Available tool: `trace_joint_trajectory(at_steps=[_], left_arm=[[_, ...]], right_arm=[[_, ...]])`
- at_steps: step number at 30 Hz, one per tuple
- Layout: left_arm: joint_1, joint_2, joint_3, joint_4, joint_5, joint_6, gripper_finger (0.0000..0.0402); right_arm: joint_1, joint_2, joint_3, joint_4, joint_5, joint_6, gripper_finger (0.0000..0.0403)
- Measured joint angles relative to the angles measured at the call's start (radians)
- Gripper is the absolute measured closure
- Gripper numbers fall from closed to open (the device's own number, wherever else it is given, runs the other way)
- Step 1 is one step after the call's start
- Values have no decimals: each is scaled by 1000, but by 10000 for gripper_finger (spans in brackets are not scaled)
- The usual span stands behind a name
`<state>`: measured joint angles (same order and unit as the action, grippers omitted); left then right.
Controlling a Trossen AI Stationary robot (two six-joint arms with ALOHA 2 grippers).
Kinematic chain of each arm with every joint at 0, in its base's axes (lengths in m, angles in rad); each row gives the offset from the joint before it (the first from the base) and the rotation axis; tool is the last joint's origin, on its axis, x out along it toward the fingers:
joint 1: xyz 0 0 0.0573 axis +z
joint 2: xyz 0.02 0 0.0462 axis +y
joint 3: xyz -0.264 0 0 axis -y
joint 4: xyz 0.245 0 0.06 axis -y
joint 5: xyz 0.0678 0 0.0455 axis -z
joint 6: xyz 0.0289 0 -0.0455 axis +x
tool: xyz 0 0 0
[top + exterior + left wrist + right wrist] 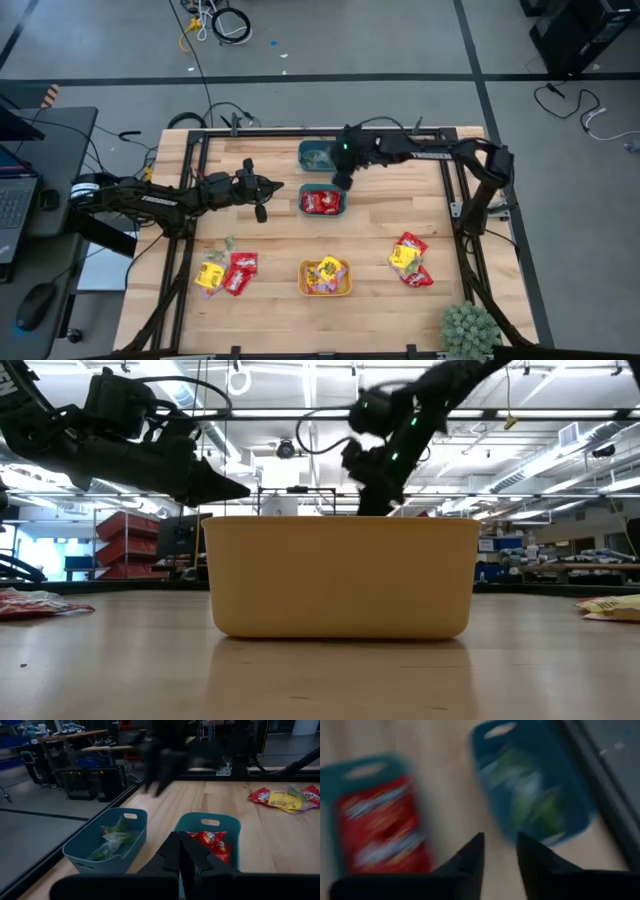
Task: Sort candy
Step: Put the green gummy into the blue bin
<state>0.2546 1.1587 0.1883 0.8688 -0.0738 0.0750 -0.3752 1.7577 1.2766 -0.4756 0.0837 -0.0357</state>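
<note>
Candy lies in two loose piles on the table: red and yellow packets at the near left and at the near right. A far teal bin holds green packets. A second teal bin holds red packets, and an orange bin holds yellow ones. My left gripper hovers shut left of the red-filled bin, pointing at it. My right gripper hangs above the gap between the two teal bins, fingers slightly apart and empty.
A potted plant stands at the table's near right corner. The orange bin stands in the middle of the low view. Black frame rails run along the table's left, right and far edges. Bare wood lies between the piles and the bins.
</note>
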Motion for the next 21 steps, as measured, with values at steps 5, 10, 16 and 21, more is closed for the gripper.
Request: trace_joint_trajectory(at_steps=[5,10,16,21], left_arm=[[0,0,0,0,0,0,401],[0,0,0,0,0,1,401],[0,0,0,-1,0,1,399],[-1,0,0,-36,0,0,398]], right_arm=[[179,-66,-28,-196,0,105,392],[373,-122,-106,-245,-3,343,384],[559,-177,-203,-365,-63,579,393],[665,-216,-232,-510,-228,741,366]])
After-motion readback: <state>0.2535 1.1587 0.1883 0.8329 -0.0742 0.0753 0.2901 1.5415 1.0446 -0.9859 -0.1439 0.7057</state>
